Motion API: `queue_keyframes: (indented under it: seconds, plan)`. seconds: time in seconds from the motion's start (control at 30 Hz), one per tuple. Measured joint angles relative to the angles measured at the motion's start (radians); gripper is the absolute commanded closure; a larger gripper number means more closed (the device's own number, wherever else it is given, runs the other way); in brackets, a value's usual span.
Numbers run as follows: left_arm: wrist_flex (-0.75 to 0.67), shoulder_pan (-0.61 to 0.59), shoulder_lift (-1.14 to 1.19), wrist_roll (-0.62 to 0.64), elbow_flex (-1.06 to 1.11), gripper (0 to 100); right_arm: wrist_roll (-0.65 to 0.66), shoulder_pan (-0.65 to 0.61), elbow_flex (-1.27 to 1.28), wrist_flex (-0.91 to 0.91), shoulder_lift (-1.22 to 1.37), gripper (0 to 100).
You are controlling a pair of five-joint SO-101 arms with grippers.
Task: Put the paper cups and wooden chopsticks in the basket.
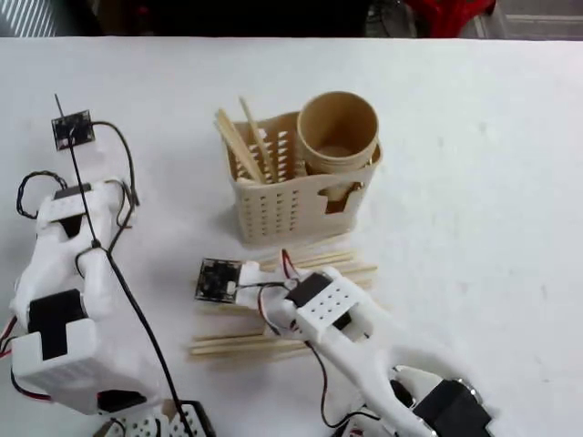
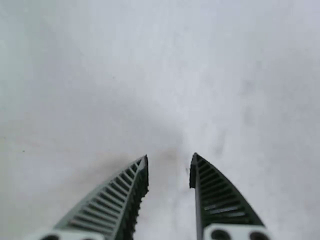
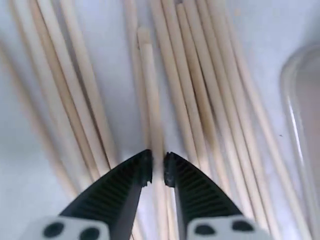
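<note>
High view is mostly the white desk [image 1: 474,182]. The left arm [image 1: 59,300] sits over by the desk's left side, with black cables [image 1: 127,300] trailing across it, well apart from the basket. The right arm [image 1: 337,314] comes in from the near edge. Its front end is over the loose chopsticks, just in front of the basket.

The basket [image 1: 291,214] is cream and slotted, standing upright around the middle of the desk. The cups [image 1: 337,132] are already in it, stacked upright in the right-hand part and poking up past the rim. A few chopsticks [image 1: 239,146] stand in the left-hand part, leaning at slightly different angles with their tops above the rim.

The loose chopsticks [image 1: 237,344] lie flat on the desk in front of the basket. One bunch is just beside its front wall and another is nearer the bottom edge, and both are partly under the right arm.

Right wrist view shows them lying side by side, roughly parallel. The right fingers [image 3: 120,195] are drawn in to a thin slit, and one chopstick [image 3: 150,90] runs straight through it. It looks pinched on both sides, though I can't tell if it's off the desk at all.

Left wrist view shows the left fingers [image 2: 115,205] over bare desk, parted a moderate way with nothing between them.
</note>
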Motion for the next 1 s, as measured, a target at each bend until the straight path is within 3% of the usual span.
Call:
queue_keyframes:
  seconds: [0.43, 0.73, 1.0]
  plan:
    - [0.0, 0.0, 0.0, 0.0, 0.0, 85, 0.0, 0.006, -0.011, 0.018, -0.028, 98.1]
    - [0.0, 0.0, 0.0, 0.0, 0.0, 85, -0.057, 0.009, -0.018, 0.166, -0.341, 98.1]
    - [0.0, 0.0, 0.0, 0.0, 0.0, 85, -0.077, 0.011, -0.089, 0.175, -0.545, 98.1]
